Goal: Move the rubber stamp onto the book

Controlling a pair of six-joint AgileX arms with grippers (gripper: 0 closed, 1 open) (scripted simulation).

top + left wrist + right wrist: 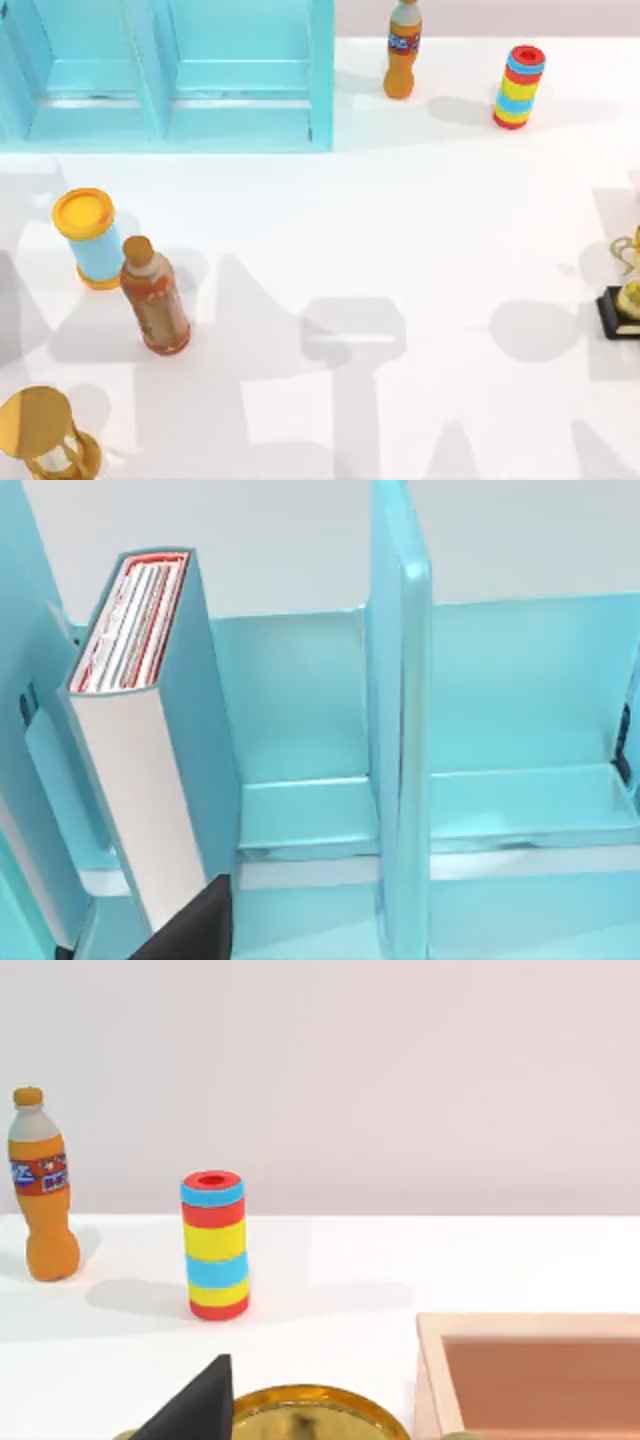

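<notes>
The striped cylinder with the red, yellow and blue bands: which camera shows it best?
The right wrist view: the striped cylinder stands upright, side-on, every band visible. The top view catches it from above, near the table's far right.

Bottle (42, 1195): you see it upright on the table (400, 1260).
Striped cylinder (214, 1245): upright, near the bottle.
Wooden box (530, 1370): closer, open-topped.
Gold rim (320, 1410): beside the box.

white table (420, 200) bearing bottles, cabinet (170, 75), hourglass (45, 435).

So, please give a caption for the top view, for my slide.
White table with blue cabinet, two bottles, striped cylinder, yellow-capped can, hourglass.
</notes>
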